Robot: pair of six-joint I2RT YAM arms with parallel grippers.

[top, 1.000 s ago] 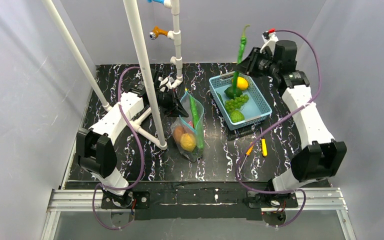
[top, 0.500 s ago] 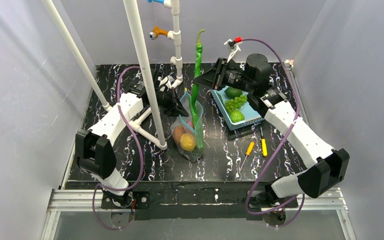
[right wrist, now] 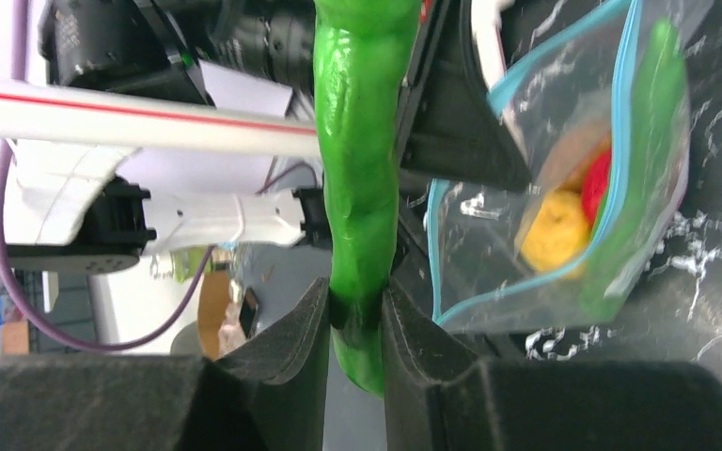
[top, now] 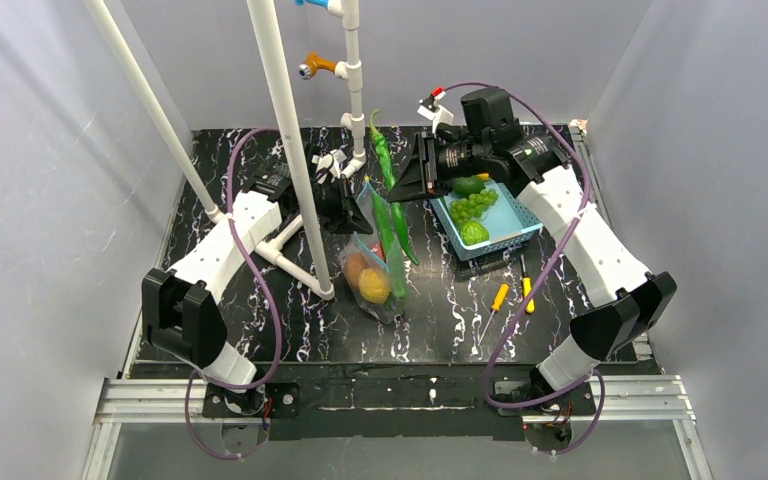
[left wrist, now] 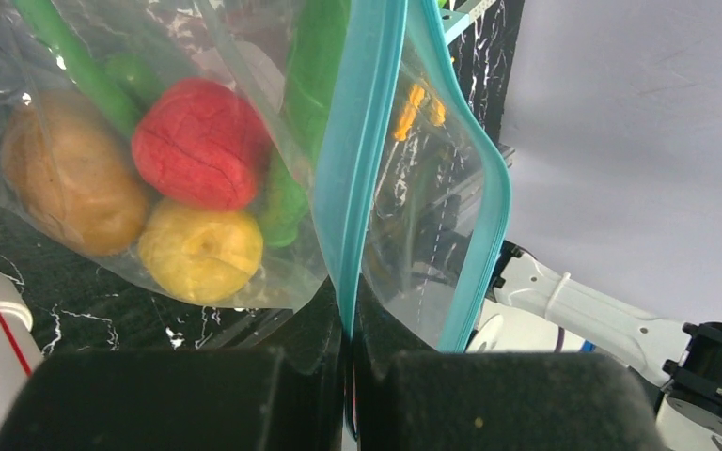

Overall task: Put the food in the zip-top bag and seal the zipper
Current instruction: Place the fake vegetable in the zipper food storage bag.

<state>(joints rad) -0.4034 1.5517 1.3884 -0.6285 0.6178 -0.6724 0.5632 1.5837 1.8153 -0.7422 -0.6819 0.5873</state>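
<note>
The clear zip-top bag (top: pixel 378 275) lies at mid-table with its mouth lifted. My left gripper (top: pixel 350 208) (left wrist: pixel 348 329) is shut on the teal zipper (left wrist: pixel 362 150) at one side of the mouth, which gapes open. Inside lie a red piece (left wrist: pixel 202 141), a brown-orange fruit (left wrist: pixel 70 188), a yellow fruit (left wrist: pixel 202 254) and a green pod (left wrist: pixel 66 56). My right gripper (top: pixel 407 180) (right wrist: pixel 355 301) is shut on another long green pod (top: pixel 384 150) (right wrist: pixel 357 141), held steeply over the bag's mouth (right wrist: pixel 564 141).
A light-blue basket (top: pixel 508 212) right of the bag holds green grapes (top: pixel 472 203) and two other green fruits. Two orange-handled screwdrivers (top: pixel 498 297) lie in front of it. A white pipe frame (top: pixel 285 130) rises beside my left arm.
My right arm has swung left from above the basket, carrying the green pod to the bag's mouth. The left gripper has kept its hold on the zipper edge.
</note>
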